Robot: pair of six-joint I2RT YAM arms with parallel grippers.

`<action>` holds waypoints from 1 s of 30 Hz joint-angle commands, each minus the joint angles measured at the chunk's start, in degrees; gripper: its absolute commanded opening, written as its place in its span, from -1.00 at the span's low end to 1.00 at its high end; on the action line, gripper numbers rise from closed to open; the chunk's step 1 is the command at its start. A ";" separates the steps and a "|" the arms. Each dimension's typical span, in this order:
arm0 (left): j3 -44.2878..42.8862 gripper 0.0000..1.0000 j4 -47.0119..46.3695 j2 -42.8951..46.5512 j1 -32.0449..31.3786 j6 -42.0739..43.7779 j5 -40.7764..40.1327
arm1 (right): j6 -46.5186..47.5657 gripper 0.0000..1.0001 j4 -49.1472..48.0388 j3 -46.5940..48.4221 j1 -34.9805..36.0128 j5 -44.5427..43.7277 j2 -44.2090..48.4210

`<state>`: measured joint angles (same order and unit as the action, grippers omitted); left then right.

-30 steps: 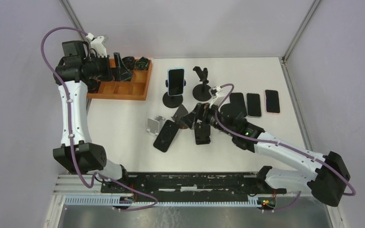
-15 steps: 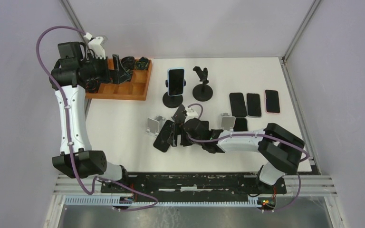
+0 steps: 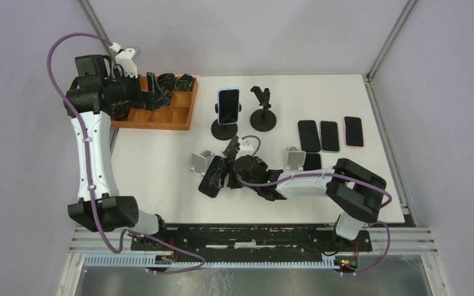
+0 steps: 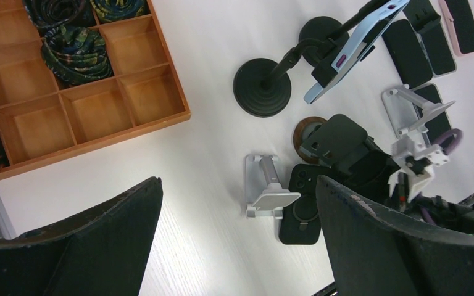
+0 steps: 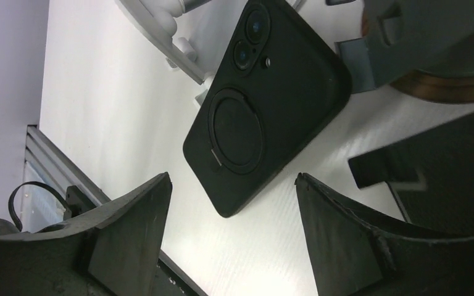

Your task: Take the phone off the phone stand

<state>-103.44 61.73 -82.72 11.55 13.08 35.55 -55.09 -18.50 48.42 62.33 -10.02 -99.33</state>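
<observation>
Right wrist view: the right gripper [image 5: 231, 185], jaws spread, hovers over the black ring-backed phone [image 5: 259, 105], which lies back-up just beside the silver folding stand [image 5: 166, 31]. Well apart from that stand, the left gripper [image 4: 237, 185] is spread too.

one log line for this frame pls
right gripper: open over black phone | black phone: back up, beside silver stand | left gripper: open above wooden tray | blue phone: in black stand
</observation>
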 commanded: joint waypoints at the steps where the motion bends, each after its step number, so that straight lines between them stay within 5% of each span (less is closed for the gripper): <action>1: -1.42 1.00 0.75 1.47 0.23 3.33 -0.91 | 2.61 0.65 6.14 -1.55 0.71 -10.52 8.78; 13: -0.89 1.00 0.66 0.74 0.31 3.47 0.63 | 12.25 0.73 12.57 -6.24 4.42 -21.70 21.45; 22: -2.63 1.00 2.12 0.33 0.26 4.23 0.45 | -1.24 0.73 4.43 -0.77 10.19 -10.86 9.10; 30: -3.58 1.00 3.99 1.46 0.24 6.27 0.11 | -3.88 0.74 -3.09 -0.78 9.53 -12.26 1.82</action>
<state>-105.30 64.53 -82.74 11.55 15.88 35.00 -55.77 -14.50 47.42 72.29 -22.26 -95.59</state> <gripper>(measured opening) 0.996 0.864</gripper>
